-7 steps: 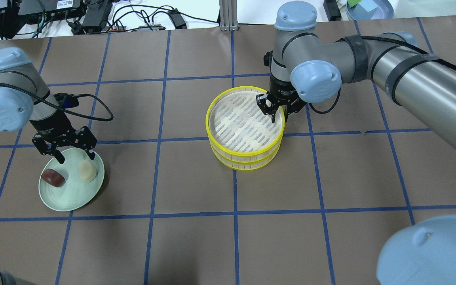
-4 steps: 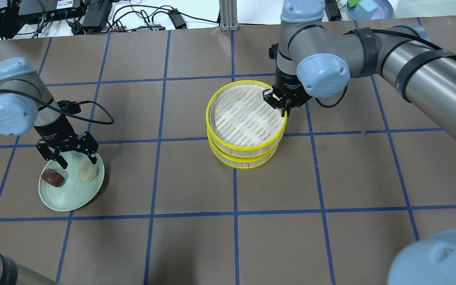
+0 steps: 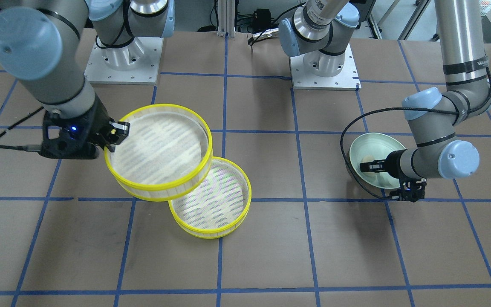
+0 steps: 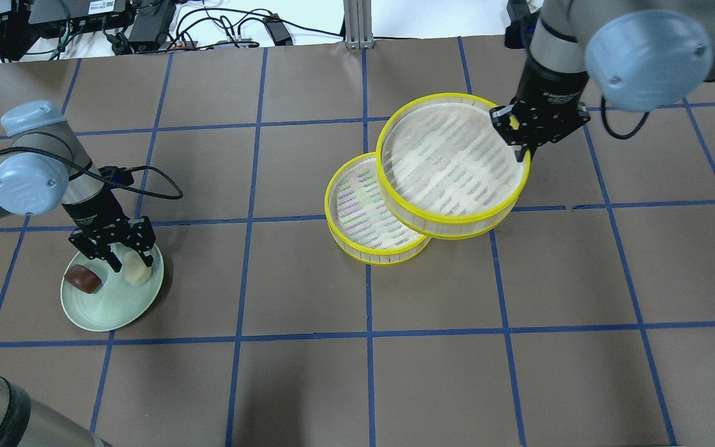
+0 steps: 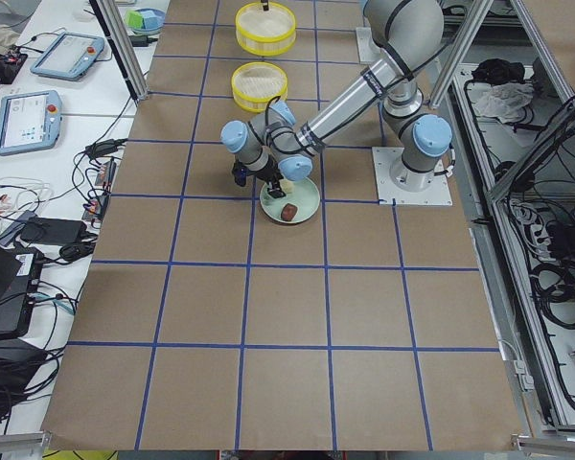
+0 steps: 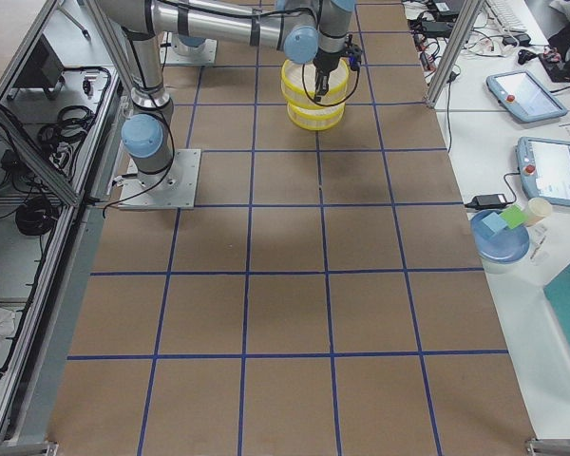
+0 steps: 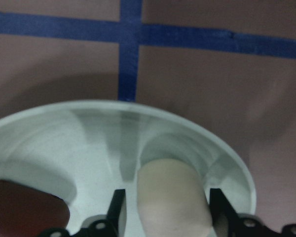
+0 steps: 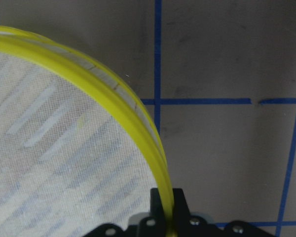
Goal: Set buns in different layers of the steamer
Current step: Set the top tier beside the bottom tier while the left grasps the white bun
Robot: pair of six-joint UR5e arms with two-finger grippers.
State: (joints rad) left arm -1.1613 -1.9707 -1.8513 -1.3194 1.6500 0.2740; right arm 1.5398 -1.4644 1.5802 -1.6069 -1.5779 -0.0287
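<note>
My right gripper [image 4: 522, 146] is shut on the yellow rim of the upper steamer layer [image 4: 450, 161] and holds it lifted, offset to the right of the lower layer [image 4: 357, 205]. The lower layer stands on the table, partly covered. The front view shows the gripper [image 3: 115, 132], the raised layer [image 3: 160, 147] and the lower layer [image 3: 211, 200]. My left gripper [image 4: 126, 264] is open and low over the pale green plate [image 4: 109, 310]. Its fingers [image 7: 119, 210] straddle the cream bun [image 7: 171, 197] closely. The brown bun [image 4: 83, 278] lies beside it on the plate.
Blue tape lines grid the brown table. Both arm bases [image 3: 324, 64] stand at the robot's side. Cables and power bricks [image 4: 146, 25] lie along the far edge. A blue bowl [image 4: 581, 12] sits off the far right corner.
My right gripper has lifted the upper layer off the lower one and carried it to the right. My left gripper has come down around the cream bun, fingers narrower.
</note>
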